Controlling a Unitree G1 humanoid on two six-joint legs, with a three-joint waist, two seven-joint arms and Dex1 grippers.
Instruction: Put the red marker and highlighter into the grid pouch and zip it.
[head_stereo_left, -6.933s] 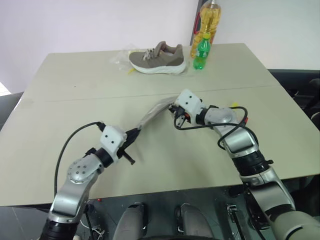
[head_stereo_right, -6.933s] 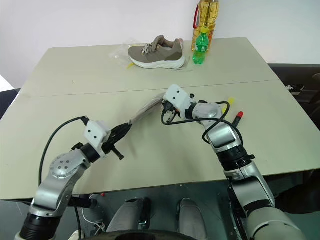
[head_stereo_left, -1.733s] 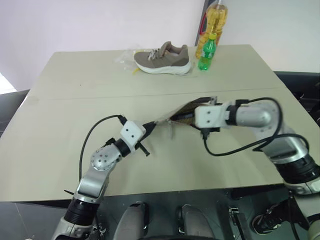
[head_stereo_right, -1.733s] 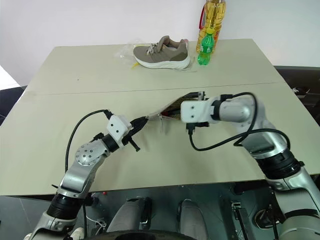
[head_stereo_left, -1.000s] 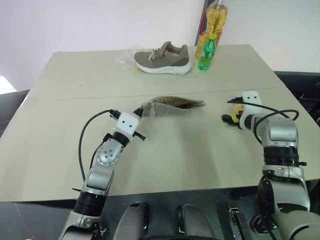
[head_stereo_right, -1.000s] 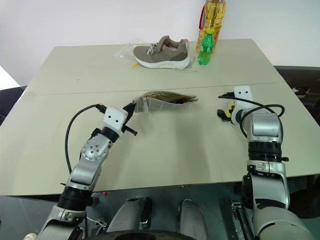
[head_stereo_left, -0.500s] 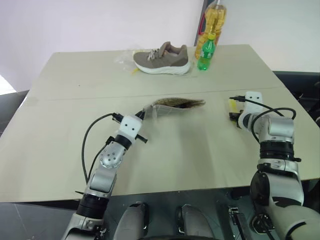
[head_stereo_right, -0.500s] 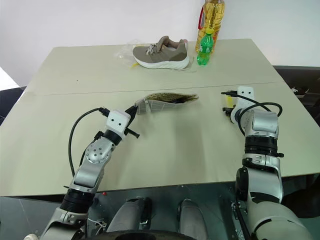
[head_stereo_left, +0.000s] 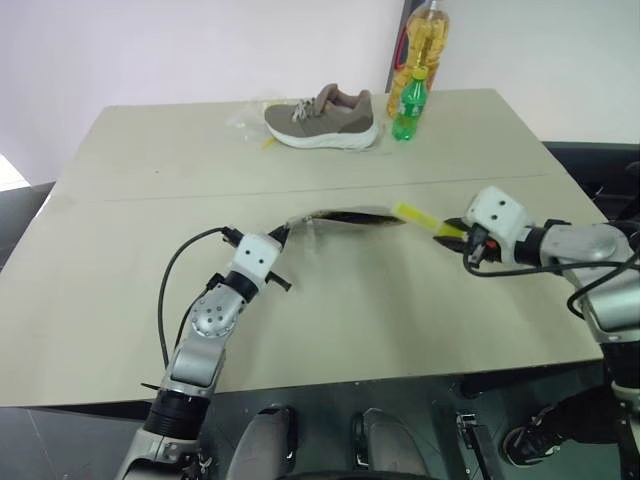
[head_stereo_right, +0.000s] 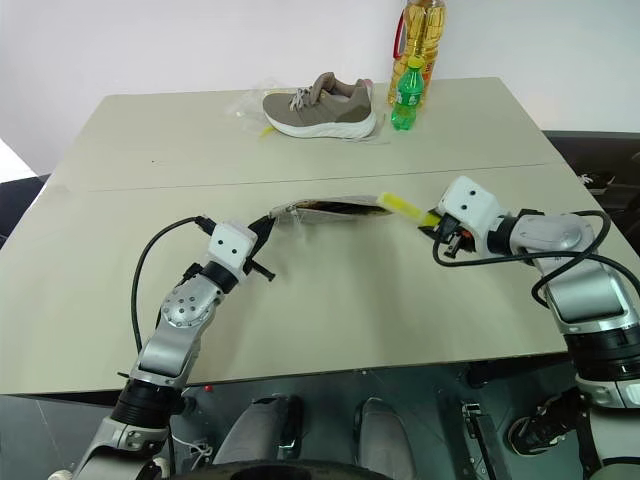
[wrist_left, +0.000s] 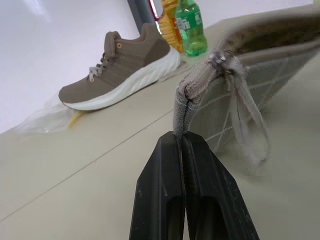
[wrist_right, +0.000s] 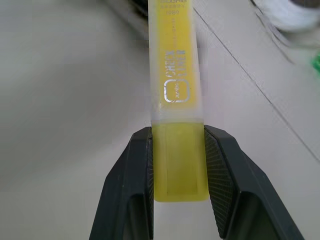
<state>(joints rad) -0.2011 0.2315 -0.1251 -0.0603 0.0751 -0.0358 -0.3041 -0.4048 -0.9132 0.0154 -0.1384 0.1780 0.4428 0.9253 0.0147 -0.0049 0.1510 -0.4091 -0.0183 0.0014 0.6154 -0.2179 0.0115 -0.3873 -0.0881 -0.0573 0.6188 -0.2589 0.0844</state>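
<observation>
L gripper (head_stereo_left: 279, 237), fingers pressed together, pinches the near-left corner of the grey grid-lined fabric pouch (head_stereo_left: 345, 216) at frame centre, its mouth gaping. Stubby yellow highlighter (head_stereo_left: 412, 214) is just right of that mouth, long axis aimed at it, pinched by R gripper (head_stereo_left: 452, 231). Bare beige table (head_stereo_left: 400, 300) around; red marker not seen.

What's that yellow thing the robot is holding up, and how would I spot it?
Start at the beige table and find the grey grid pouch in the middle. Just beside its open end, the right pincer grips a stubby highlighter. It is the bright yellow pen held in the air.
</observation>
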